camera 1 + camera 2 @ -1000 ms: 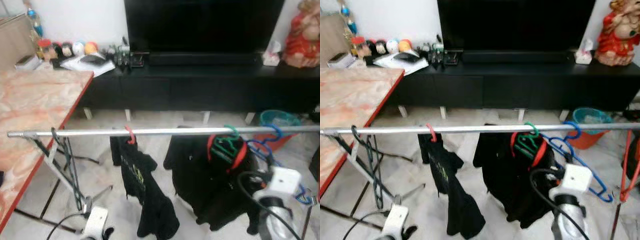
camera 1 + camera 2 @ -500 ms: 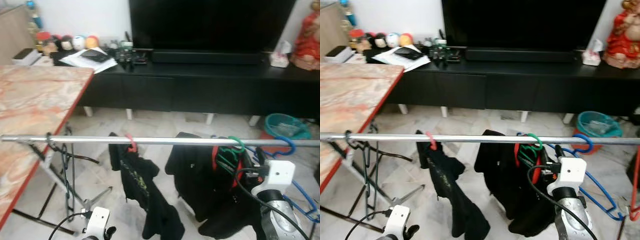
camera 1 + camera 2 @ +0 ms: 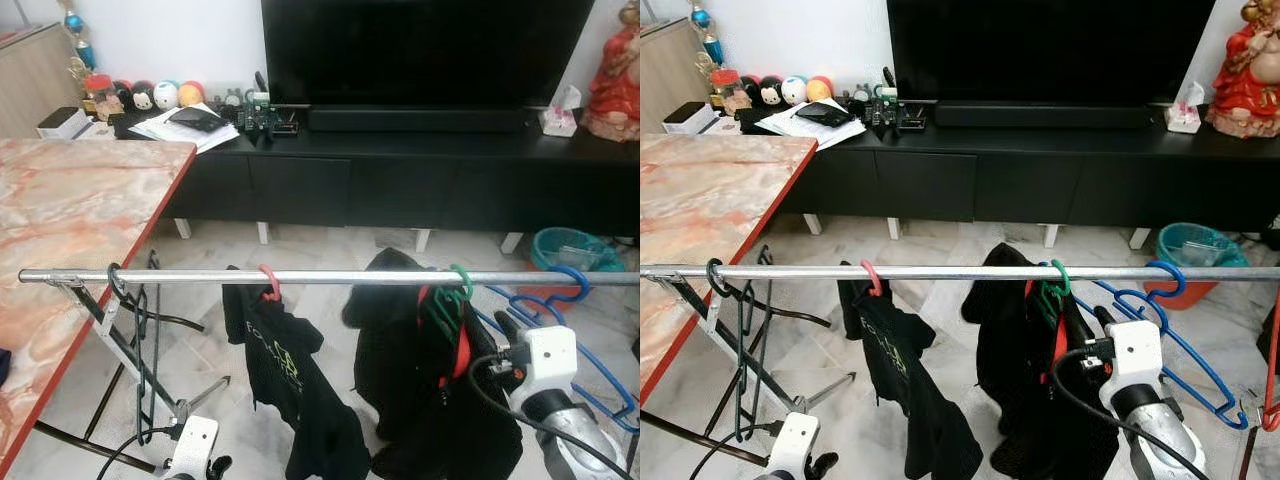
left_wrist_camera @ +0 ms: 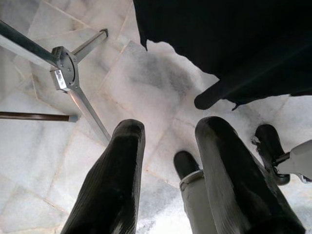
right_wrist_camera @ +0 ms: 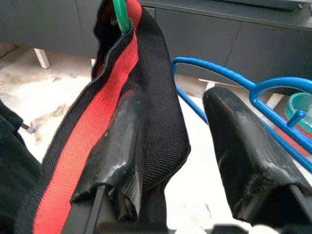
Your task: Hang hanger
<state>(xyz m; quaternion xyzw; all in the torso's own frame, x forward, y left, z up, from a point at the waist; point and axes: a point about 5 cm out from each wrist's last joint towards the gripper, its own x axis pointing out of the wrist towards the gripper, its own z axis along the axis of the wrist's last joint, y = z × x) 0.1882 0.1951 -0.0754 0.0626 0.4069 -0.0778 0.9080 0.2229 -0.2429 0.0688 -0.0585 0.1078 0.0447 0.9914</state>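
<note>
Since a second ago the head camera has lifted and steadied, and the right arm has pushed forward: the right gripper [image 5: 170,146] now sits just beside the black and red garment [image 3: 1040,400] on the green hanger [image 3: 1053,283], lower and closer to the rail [image 3: 330,277] than before. That hanger's hook is already over the rail, between the red hanger [image 3: 268,283] carrying a black shirt [image 3: 290,385] and the empty blue hangers [image 3: 1170,320]. The right fingers [image 5: 239,146] stand apart, with the garment's collar draped against one of them and nothing clamped. The left gripper [image 4: 165,180] hangs low with its fingers apart, pointing at the floor.

My worry is the cloth: if the arm pulls back while the collar lies on the finger, it could drag the garment sideways, tip the hanger off the rail, or snag the blue hangers close by. The arm's cable could also catch.

The rail is a thin metal bar on a folding stand [image 3: 130,350] over a pale marble floor [image 4: 44,161]. A marbled table with a red edge [image 3: 70,230] stands to the left. Behind are a long black cabinet [image 3: 1040,180] with a television [image 3: 1040,50], small toys [image 3: 160,95], papers, a red figurine [image 3: 1245,65] and a teal bin [image 3: 1195,245]
</note>
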